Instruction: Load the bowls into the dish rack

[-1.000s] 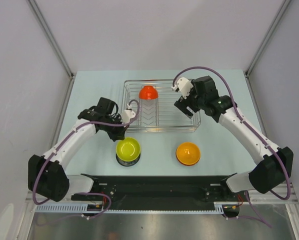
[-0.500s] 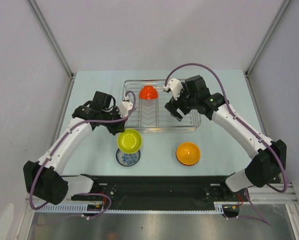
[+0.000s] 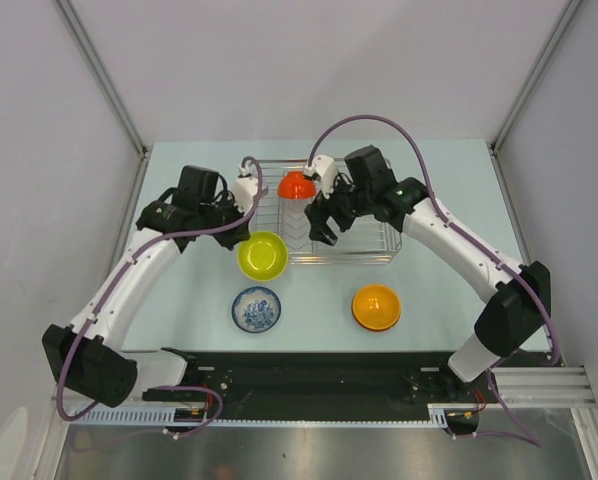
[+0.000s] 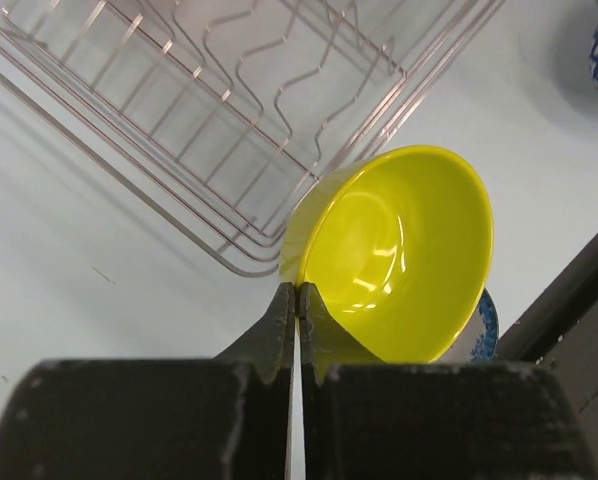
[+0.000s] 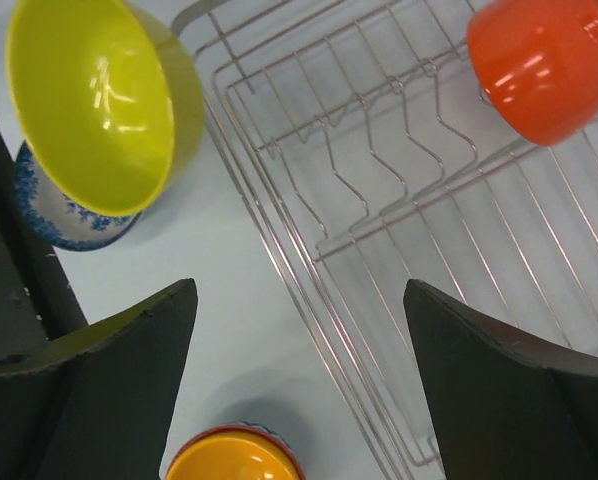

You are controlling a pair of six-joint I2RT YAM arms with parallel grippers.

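One yellow bowl (image 4: pixel 399 250) pinched, left end effector (image 4: pixel 297 292) raised

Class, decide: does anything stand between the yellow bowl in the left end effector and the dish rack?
Only the dish rack's near wall, right beside the yellow bowl. The right end effector hangs open over the rack's middle, and the red bowl sits at its far side.

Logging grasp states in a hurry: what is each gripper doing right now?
Left gripper: shut on the yellow bowl.
Right gripper: open, holding nothing.
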